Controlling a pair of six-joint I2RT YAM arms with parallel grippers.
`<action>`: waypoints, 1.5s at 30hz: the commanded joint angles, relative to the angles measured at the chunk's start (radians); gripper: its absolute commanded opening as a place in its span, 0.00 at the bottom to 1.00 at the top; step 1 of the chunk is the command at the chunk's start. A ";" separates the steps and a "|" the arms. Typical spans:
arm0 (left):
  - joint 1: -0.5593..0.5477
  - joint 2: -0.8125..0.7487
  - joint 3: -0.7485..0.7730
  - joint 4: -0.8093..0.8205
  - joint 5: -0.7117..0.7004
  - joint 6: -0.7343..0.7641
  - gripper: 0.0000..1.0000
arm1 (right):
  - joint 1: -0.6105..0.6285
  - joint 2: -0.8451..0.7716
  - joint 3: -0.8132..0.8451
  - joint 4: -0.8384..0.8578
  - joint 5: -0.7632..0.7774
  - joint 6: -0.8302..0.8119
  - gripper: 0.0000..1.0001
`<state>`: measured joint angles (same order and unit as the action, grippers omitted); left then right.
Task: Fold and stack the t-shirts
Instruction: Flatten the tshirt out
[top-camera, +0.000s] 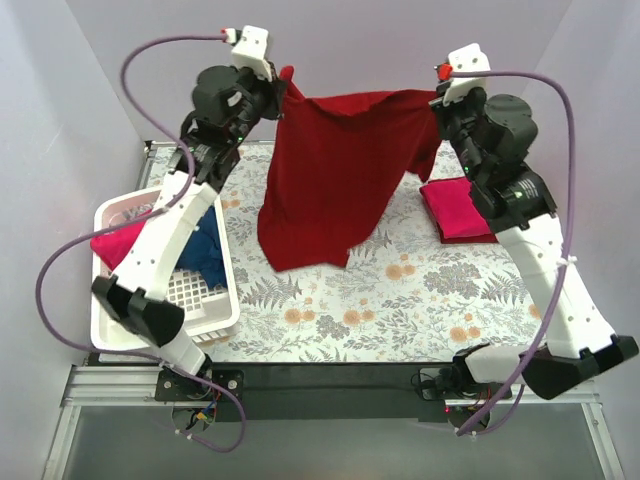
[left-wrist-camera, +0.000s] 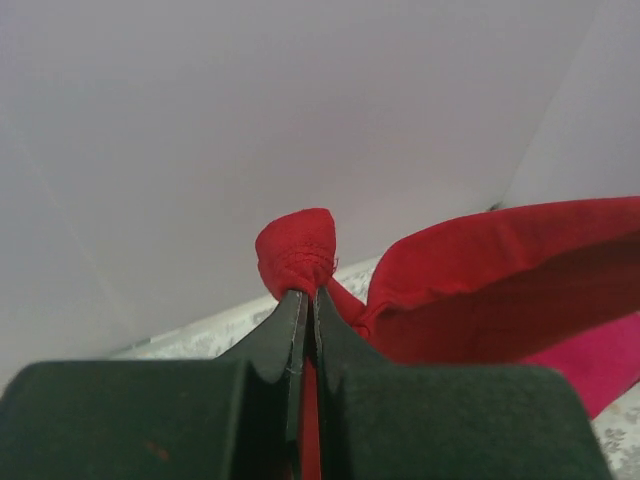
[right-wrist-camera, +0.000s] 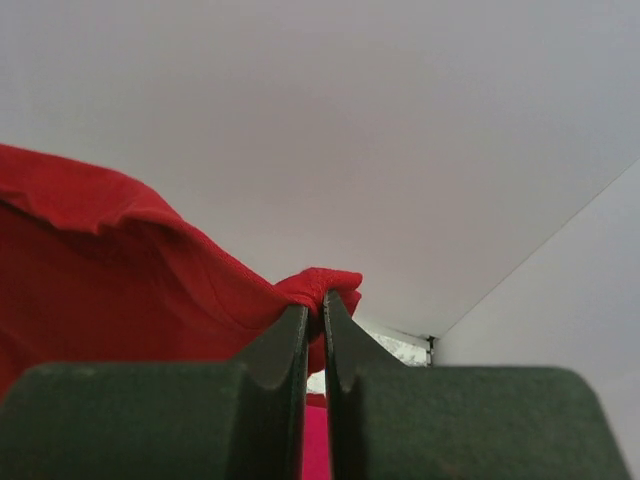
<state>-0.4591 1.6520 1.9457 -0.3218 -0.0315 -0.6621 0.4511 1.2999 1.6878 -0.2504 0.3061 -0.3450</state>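
Note:
A large dark red t-shirt (top-camera: 335, 170) hangs in the air, stretched between both grippers above the far part of the table. My left gripper (top-camera: 284, 88) is shut on its left corner, which bunches above the jaws in the left wrist view (left-wrist-camera: 297, 250). My right gripper (top-camera: 436, 100) is shut on its right corner, seen in the right wrist view (right-wrist-camera: 322, 285). A folded bright pinkish-red t-shirt (top-camera: 458, 208) lies at the far right. A navy blue t-shirt (top-camera: 204, 250) and a pinkish-red one (top-camera: 116, 240) lie in the basket.
A white slatted plastic basket (top-camera: 205, 305) stands at the left on the floral tablecloth (top-camera: 400, 300). White walls close in the back and both sides. The shirt's lower hem hangs just above the cloth.

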 joint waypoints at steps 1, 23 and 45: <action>0.004 -0.171 0.015 0.063 0.100 0.004 0.00 | -0.005 -0.124 0.027 0.085 -0.028 -0.015 0.01; 0.002 -0.578 0.048 0.016 0.430 -0.159 0.00 | -0.005 -0.481 0.139 -0.059 -0.047 -0.038 0.01; 0.023 0.297 -0.064 0.009 0.053 -0.094 0.00 | -0.058 -0.098 -0.433 0.144 0.165 0.109 0.01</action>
<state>-0.4553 1.8366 1.8202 -0.2504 0.1551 -0.7769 0.4316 1.0927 1.2831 -0.2008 0.4427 -0.3042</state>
